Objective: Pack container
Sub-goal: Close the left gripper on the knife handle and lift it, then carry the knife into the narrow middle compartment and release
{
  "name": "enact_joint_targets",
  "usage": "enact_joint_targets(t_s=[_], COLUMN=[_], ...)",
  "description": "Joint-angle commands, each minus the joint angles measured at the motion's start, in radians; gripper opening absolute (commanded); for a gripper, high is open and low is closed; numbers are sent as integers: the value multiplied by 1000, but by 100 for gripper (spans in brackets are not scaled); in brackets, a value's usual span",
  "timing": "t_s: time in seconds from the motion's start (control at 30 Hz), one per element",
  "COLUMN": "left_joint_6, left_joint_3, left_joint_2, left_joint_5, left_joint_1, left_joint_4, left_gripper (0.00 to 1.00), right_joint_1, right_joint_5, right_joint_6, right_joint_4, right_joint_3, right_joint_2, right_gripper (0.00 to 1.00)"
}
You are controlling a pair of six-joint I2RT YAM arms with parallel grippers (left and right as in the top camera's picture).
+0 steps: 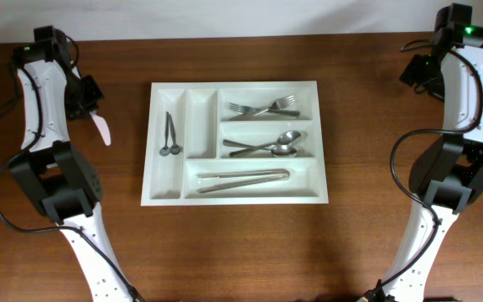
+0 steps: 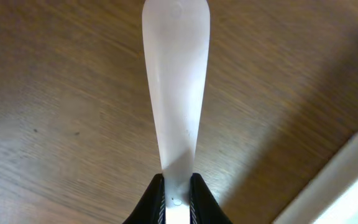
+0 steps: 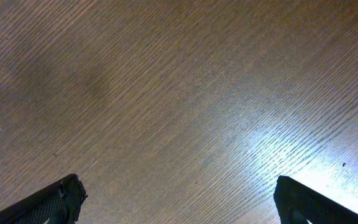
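Note:
The white cutlery tray (image 1: 233,197) lies in the middle of the table. It holds small spoons (image 1: 170,138) in the left narrow slot, forks (image 1: 262,107), spoons (image 1: 267,146) and tongs (image 1: 241,179) in the long slots. The second narrow slot is bare. My left gripper (image 1: 93,107) is left of the tray, shut on a white plastic utensil (image 1: 103,130) (image 2: 176,93) held above the wood. A corner of the tray shows in the left wrist view (image 2: 337,186). My right gripper (image 1: 418,71) (image 3: 176,193) is open and empty at the far right.
The brown wooden table (image 1: 241,252) extends around the tray on all sides. Both arms reach in from the front edge of the table.

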Motion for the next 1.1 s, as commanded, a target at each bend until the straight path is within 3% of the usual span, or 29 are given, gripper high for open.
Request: enact_joint_targets(t_s=[0.0,0.37,0.53,1.07], left_joint_6=[39,75,1,-106], left_joint_3=[35,36,36,35], left_joint_2=[4,4,4,22], left_joint_5=[40,45,47,-6], left_joint_1=[-65,-313,-413,-532], left_joint_4=[-12,3,19,-27], left_gripper=[2,2,2,2], right_joint_1=[2,2,2,2], right_joint_5=[2,2,2,2], right_joint_6=[1,1,1,1], right_joint_4=[0,0,0,0], right_joint_3=[19,19,19,19], right_joint_2=[-53,-53,-53,-53], right_gripper=[99,99,99,99])
